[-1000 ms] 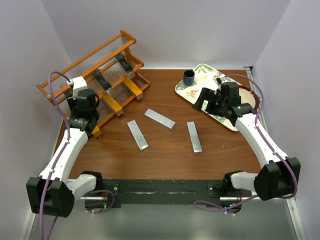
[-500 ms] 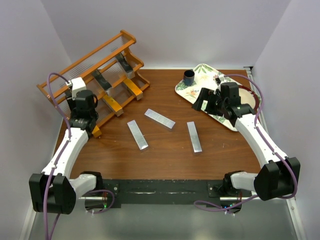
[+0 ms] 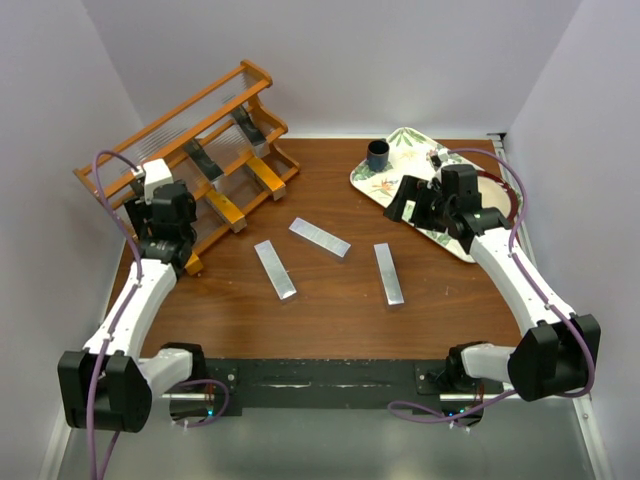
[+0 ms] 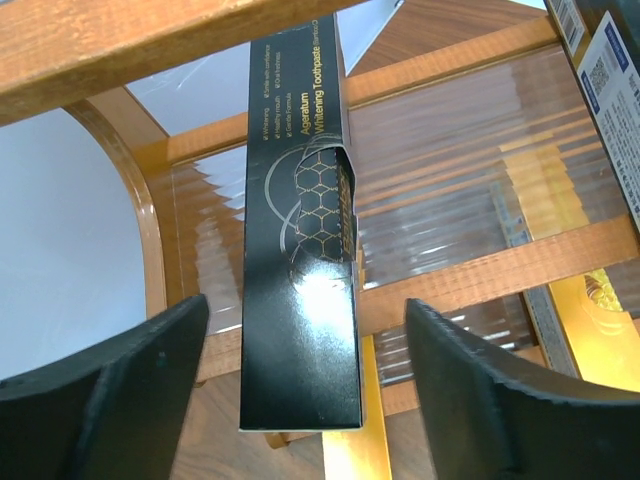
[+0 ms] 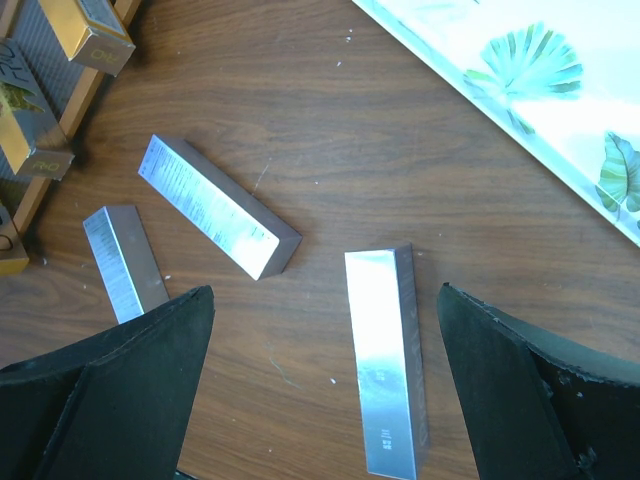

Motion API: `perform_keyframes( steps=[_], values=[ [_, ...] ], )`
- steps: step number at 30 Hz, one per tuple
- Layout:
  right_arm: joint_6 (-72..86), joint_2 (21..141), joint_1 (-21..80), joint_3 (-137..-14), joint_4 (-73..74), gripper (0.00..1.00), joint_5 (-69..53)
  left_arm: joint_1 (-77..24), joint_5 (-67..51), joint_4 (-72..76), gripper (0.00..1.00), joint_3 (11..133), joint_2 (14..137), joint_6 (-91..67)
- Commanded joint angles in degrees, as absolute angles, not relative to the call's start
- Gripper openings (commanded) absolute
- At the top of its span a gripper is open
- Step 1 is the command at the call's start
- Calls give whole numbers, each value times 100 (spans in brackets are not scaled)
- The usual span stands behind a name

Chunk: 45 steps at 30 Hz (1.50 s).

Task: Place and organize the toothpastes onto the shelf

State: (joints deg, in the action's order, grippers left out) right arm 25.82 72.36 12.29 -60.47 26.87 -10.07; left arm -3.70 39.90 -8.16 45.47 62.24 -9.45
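Between your left jaws, standing apart, the black toothpaste carton (image 4: 300,250) rests free on the shelf (image 4: 480,265), seemingly delivered; your right jaws, also apart, hover over a silver carton (image 5: 385,360).

left end effector (image 4: 305,345): jaws apart, gripping nothing | right end effector (image 5: 325,335): jaws spread wide, angled down

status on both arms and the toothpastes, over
Left gripper jaws open, either side of black toothpaste on shelf. Right gripper jaws open, three silver toothpastes loose on table. Nothing blocking.
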Motion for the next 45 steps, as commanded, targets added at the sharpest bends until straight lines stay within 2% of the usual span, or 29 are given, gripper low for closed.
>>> perform_keyframes(
  steps=[1,2,5,17,21,26,28,32,38,45],
  values=[
    [2461,7102,1204,-6038,2522,98,-1037,-316,3938,-756,90,4579,5977,-1046],
    [2461,7102,1204,-6029,2514,98,-1028,-316,3859,-756,95,4579,5933,-1046],
    [2461,7084,1204,-6012,2505,98,-1028,-316,3596,-747,100,4544,5687,-1046],
    [2417,6865,1195,-5968,2444,98,-897,-395,1813,-904,98,4587,4430,-1230],
    [2434,6812,1204,-5863,2320,98,-888,-1025,1353,-1291,97,4693,4508,-1747],
    [2408,6768,1213,-5827,2390,98,-844,-3097,2607,-1643,100,4799,4965,-2381],
    [2382,6715,1213,-5818,2426,98,-818,-3531,2934,-1854,100,4851,5290,-2811],
    [2364,6671,1204,-5783,2435,98,-765,-4690,4337,-2424,100,4825,5747,-4003],
    [2364,6645,1222,-5766,2400,98,-809,-5693,5394,-3048,100,4685,6468,-5682],
    [2355,6636,1222,-5739,2399,98,-800,-6503,5958,-4139,100,4597,7521,-8215]
  ],
)
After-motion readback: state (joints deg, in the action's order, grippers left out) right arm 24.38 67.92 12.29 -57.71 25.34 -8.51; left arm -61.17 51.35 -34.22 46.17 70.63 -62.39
